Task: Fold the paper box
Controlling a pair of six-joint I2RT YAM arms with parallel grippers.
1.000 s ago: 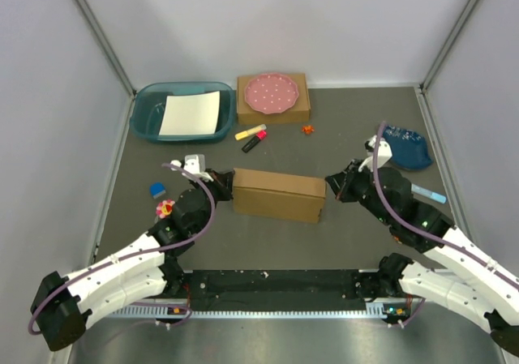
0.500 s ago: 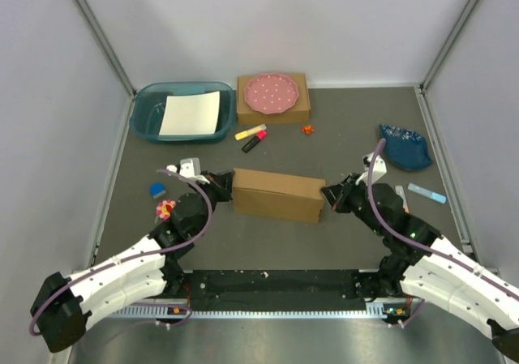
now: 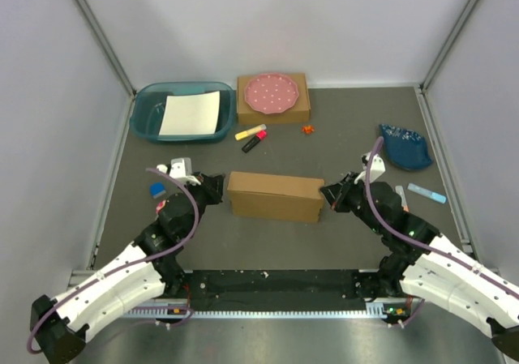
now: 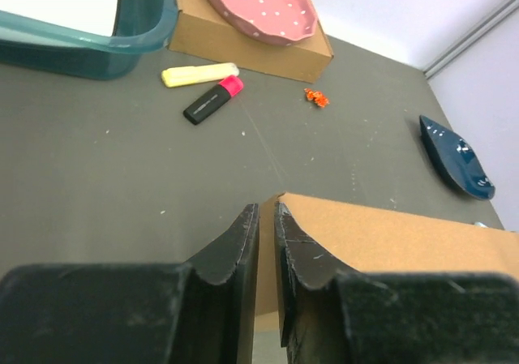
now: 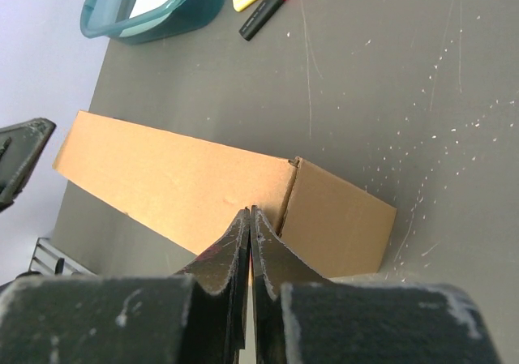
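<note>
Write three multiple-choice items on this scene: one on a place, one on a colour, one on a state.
1. Where does the pink dotted plate sit?
A. At the front edge, by the arm bases
B. On the small brown box at the back
C. At the far right side

2. What colour is the tub that holds the white sheet?
A. Teal
B. Red
C. Yellow

3. In what state is the right hand?
A. Wide open
B. Shut
C. Out of view

Answers:
1. B, since the top view shows the plate lying on top of that box at the back.
2. A, since the tub's rim and walls are blue-green in the top and wrist views.
3. B, since the right wrist view shows its fingers pressed together with nothing between them.
</note>
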